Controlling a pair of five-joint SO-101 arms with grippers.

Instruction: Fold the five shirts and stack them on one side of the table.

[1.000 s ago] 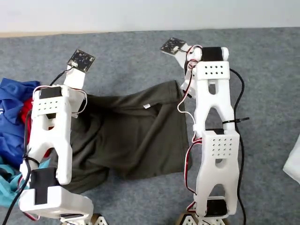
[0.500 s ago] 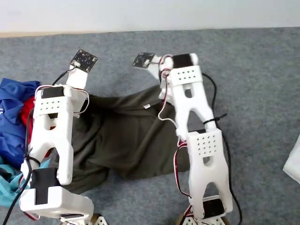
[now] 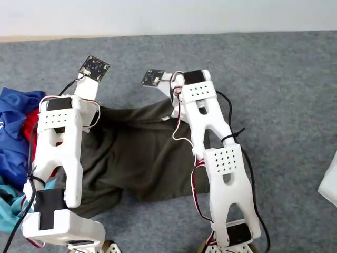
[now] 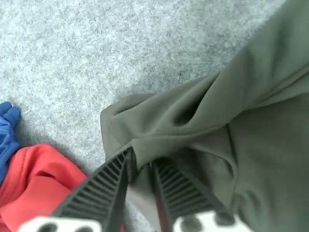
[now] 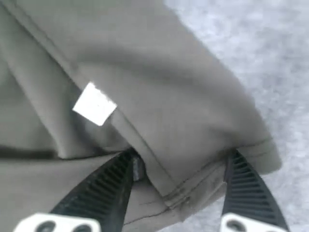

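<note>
Robotics lab bench: grey felt-covered table point(image 3: 295, 68), pale wall point(image 3: 158, 16), left arm point(image 3: 58, 147) and right arm point(image 3: 224, 168) with bare wiring.

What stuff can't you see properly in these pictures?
High view: the two arms cover parts of the green shirt, so its full shape is hidden.
High view: the pile of coloured shirts is cut off by the edge, so they can't be counted.
High view: a white thing is cut off by the edge; I can't tell what it is.
</note>
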